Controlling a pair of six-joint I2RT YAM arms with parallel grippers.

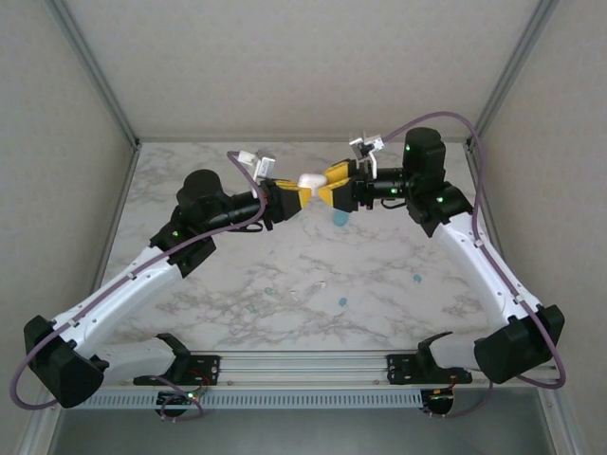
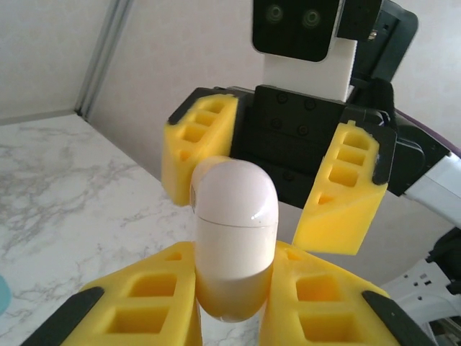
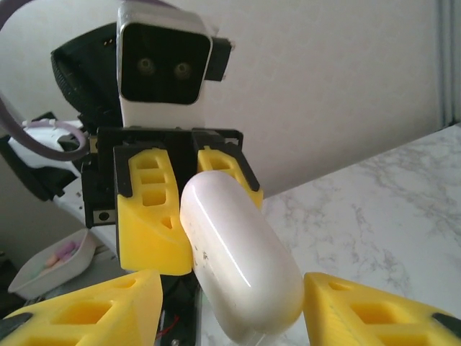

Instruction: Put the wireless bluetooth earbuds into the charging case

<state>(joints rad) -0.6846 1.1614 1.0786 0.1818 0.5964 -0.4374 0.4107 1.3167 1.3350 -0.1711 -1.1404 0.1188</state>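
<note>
Top external view: earbuds [image 1: 342, 302] loose on table [image 1: 379, 313], tiny teal and pale specks scattered across near half, well apart from one another. Case [image 1: 311, 180] white, aloft over back-middle of table, apart from every bud. Left gripper [image 1: 302, 194] clenched on case's left end. Right gripper [image 1: 330, 188] facing it nose to nose, jaws spread to either side of case's other end. Larger teal piece [image 1: 340, 218] on marble just below that meeting point.

Left wrist view: case upright between own yellow fingers [image 2: 155, 270], pinched at lower end, seam line around middle, lid shut. Opposite fingers flanking rounded top, a gap between case and finger on right, other finger partly behind case.

Right wrist view: case slanting between own fingers, gap showing at left finger.

Room: bare marble under both wrists and on toward near rail. Back wall [image 1: 303, 76] close behind grippers. Side walls close to both forearms. Table's left and right edges far from case.
</note>
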